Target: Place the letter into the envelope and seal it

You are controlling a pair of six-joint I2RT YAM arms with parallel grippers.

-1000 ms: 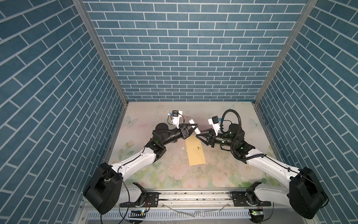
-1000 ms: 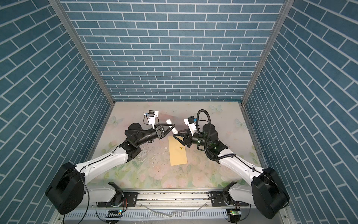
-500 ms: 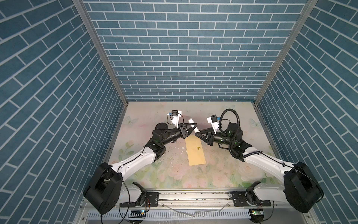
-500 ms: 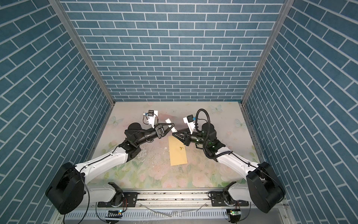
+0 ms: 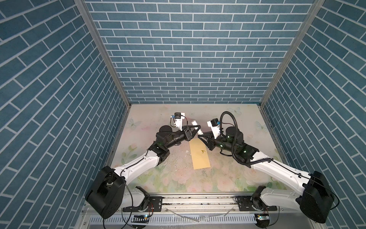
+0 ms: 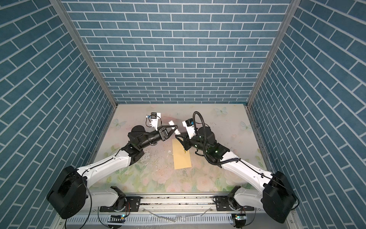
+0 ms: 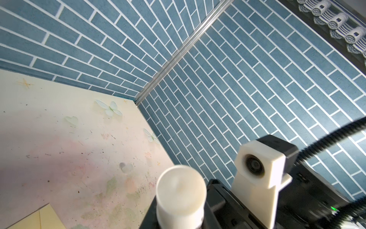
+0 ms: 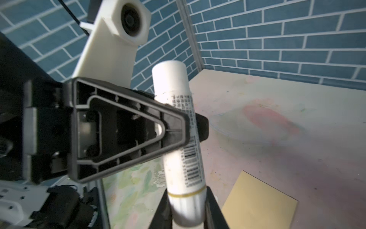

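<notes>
Swinging in from beside the envelope's far end, the right gripper (image 5: 200, 136) has moved to meet the left gripper (image 5: 195, 129) and narrowed its jaws; the left arm and the envelope (image 5: 199, 153) have not shifted.

In both top views the 2 grippers meet tip to tip above the far end of the envelope, which lies flat on the floral table (image 5: 227, 178) between the arms. A white glue stick (image 6: 172, 124) sits in the left gripper.

From the left wrist, the round end of the glue stick (image 7: 180, 196) pokes out past the dark jaws, a corner of the envelope (image 7: 39, 218) shows on the table, and the right arm's camera mount (image 7: 257, 168) is close by.

From the right wrist, the left gripper (image 8: 193, 127) is clamped across the middle of the glue stick (image 8: 178, 89), and the right gripper (image 8: 187, 198) looks closed on its ribbed end.

The letter shows in none of the 4 views. It is probably already inside the envelope, though that cannot be confirmed. The work looks to be at the sealing stage: the stick is apparently not yet uncapped, and gluing and pressing the flap shut are left to do.
</notes>
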